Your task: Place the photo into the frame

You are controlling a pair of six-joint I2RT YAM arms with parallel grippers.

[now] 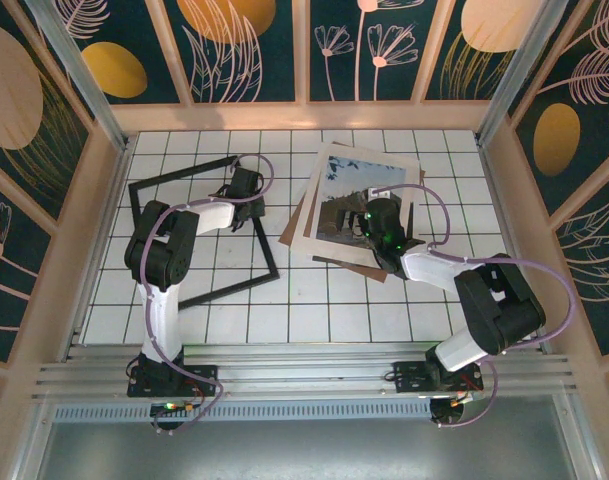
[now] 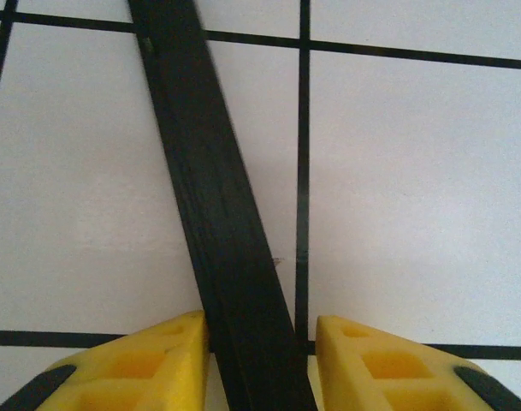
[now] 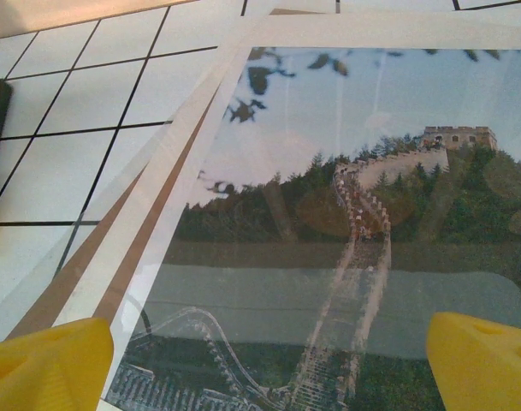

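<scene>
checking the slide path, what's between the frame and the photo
Top view: bare white tile right of the frame, then the brown board sticking out from under the photo.

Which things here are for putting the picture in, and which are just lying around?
For the job:
- photo, lying picture side up
- black frame, flat on the tiles

Just lying there:
- brown cardboard board, poking out from under the photo
</scene>
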